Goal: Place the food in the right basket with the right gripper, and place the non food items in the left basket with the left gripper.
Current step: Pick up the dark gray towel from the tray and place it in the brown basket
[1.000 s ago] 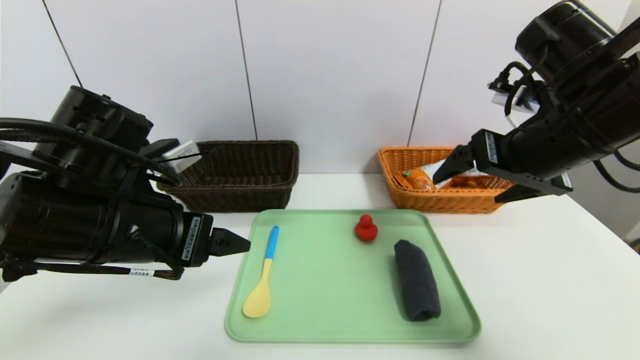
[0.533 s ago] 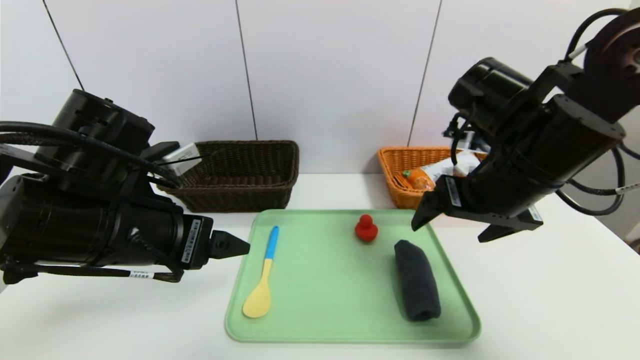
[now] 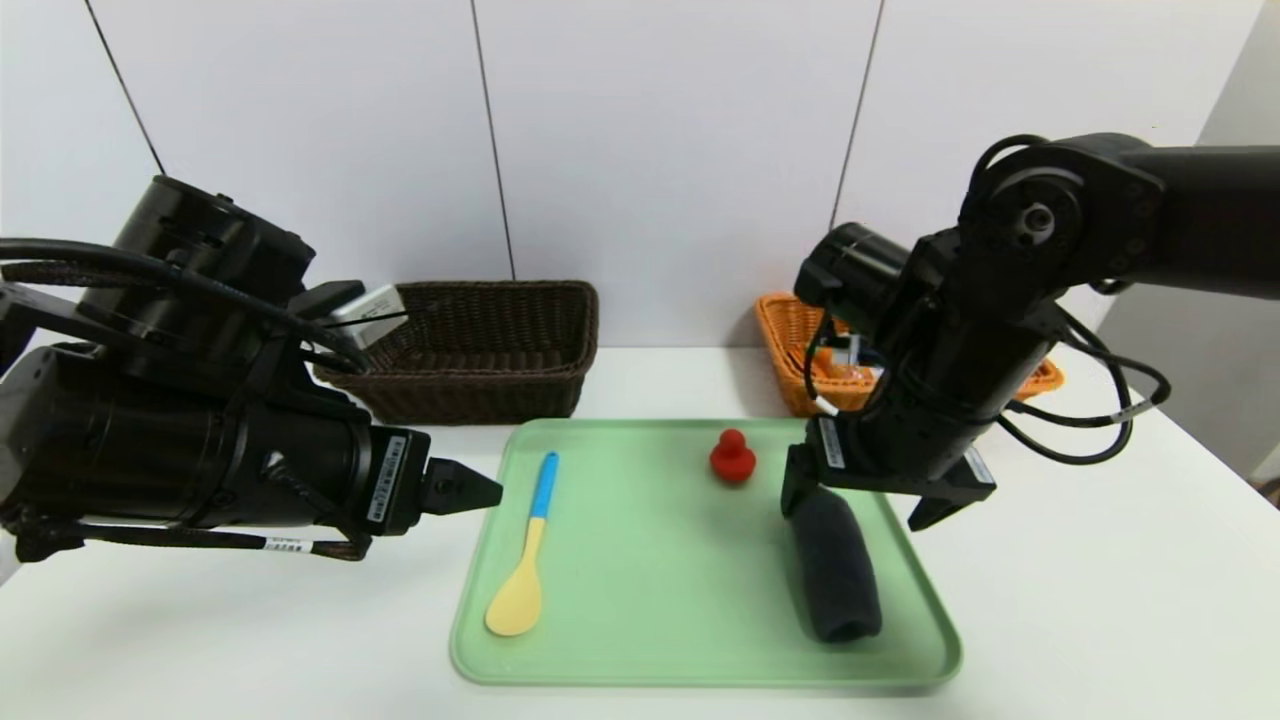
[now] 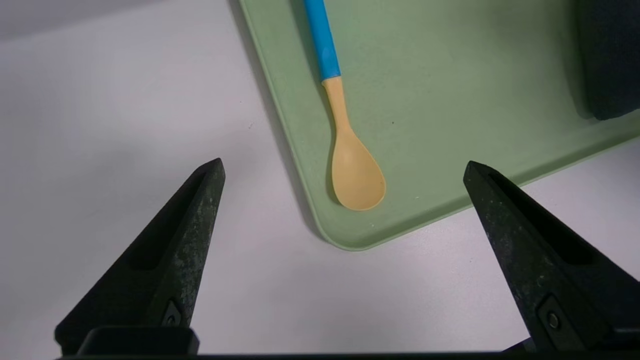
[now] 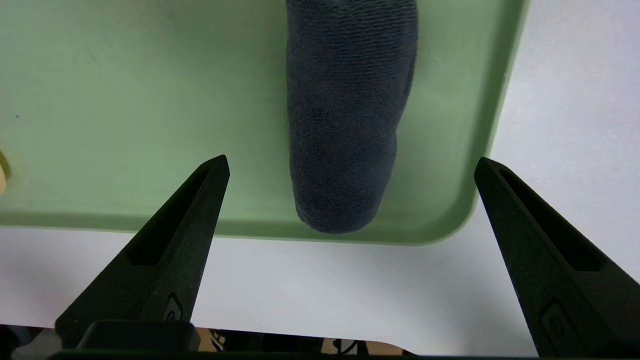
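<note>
Left hand [image 4: 345, 160], spread, near tray's [image 3: 700, 684] left edge, likely next: lower onto spoon [image 3: 516, 602]. Right hand [image 5: 352, 157] spread, over tray's right edge; food apparently sorted.

- Head view: looks forward and down from above and behind both pincers, farthest back, whole tray [image 3: 650, 640] included.
- Wrist views: close, facing out between each pincer's fingertips [image 4: 219, 167].
- Both wrist views share the dark cloth [image 5: 350, 115] and, probably, the spoon [image 4: 357, 175].
</note>
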### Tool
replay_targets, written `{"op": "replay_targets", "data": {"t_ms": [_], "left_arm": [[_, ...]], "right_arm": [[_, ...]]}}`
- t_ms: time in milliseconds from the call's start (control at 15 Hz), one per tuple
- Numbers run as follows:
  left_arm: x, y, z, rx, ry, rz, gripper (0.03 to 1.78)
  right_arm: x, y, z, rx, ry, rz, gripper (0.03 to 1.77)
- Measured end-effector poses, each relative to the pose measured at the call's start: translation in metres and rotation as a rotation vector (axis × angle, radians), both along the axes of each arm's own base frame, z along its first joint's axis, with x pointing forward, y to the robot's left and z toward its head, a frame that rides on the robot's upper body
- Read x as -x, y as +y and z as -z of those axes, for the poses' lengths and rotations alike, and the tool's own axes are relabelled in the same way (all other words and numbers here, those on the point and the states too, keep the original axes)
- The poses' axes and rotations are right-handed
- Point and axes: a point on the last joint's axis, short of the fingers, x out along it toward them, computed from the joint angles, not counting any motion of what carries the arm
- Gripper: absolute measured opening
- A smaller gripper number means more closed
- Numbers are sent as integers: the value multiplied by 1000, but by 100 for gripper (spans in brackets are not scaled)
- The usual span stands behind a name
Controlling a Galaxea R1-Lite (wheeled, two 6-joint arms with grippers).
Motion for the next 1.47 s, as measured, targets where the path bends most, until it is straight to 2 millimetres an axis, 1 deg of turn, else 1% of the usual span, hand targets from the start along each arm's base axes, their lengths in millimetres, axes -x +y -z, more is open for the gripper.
{"op": "replay_targets", "data": {"t_ms": [200, 667, 867, 1133, 1200, 1267, 1400, 1467], "left_arm": [[-3, -2, -2, 1, -5, 2, 169], [-5, -3, -2, 1, -1, 0, 169], [-4, -3, -1, 0, 0, 0, 169], [-5, -3, 0, -1, 2, -1, 169], [-5, -3, 0, -1, 2, 0, 169], [-5, -3, 0, -2, 3, -1, 169], [-6, -4, 1, -3, 5, 0, 169], [-7, -4, 2, -4, 8, 0, 169]], "right_arm": [[-2, 8, 13, 24, 39, -16, 169], [-12, 16, 43, 72, 113, -23, 170], [-19, 20, 52, 76, 126, -21, 170], [-23, 22, 60, 86, 137, -22, 169], [-24, 22, 60, 90, 136, -22, 149], [-24, 22, 61, 91, 137, -22, 133], [-24, 22, 61, 92, 139, -22, 105], [-25, 22, 61, 90, 138, -21, 94]]}}
